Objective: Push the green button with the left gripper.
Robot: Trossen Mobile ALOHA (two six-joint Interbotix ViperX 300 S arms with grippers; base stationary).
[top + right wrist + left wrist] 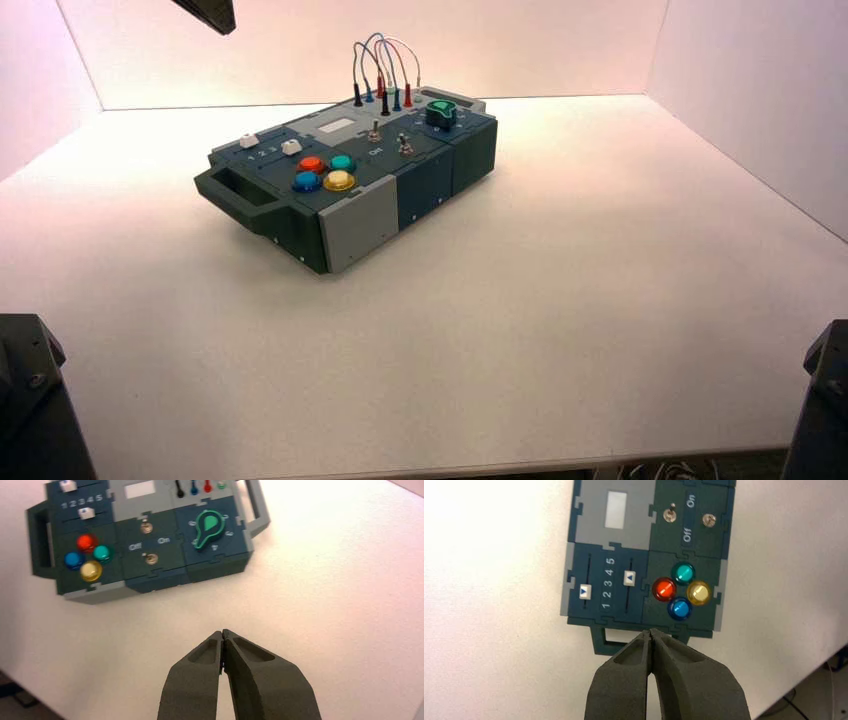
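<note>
The green button (343, 162) is a small teal dome in a cluster with red (312, 164), blue (307, 181) and yellow (339, 180) buttons, at the left end of the box (360, 215). In the left wrist view the green button (683, 573) lies beyond the shut left gripper (651, 632), whose tips hover high over the box's handle (599, 645), apart from the buttons. In the high view only a black piece of the left gripper (210, 12) shows, at the top edge. The right gripper (222, 632) is shut over bare table, away from the green button (102, 553).
Two white sliders (629, 578) beside numbers 1 to 5, two toggle switches (669, 515) lettered Off and On, a bright-green knob (207, 526) and looped wires (385, 65) share the box. White walls enclose the table. Arm bases (30, 400) sit at the front corners.
</note>
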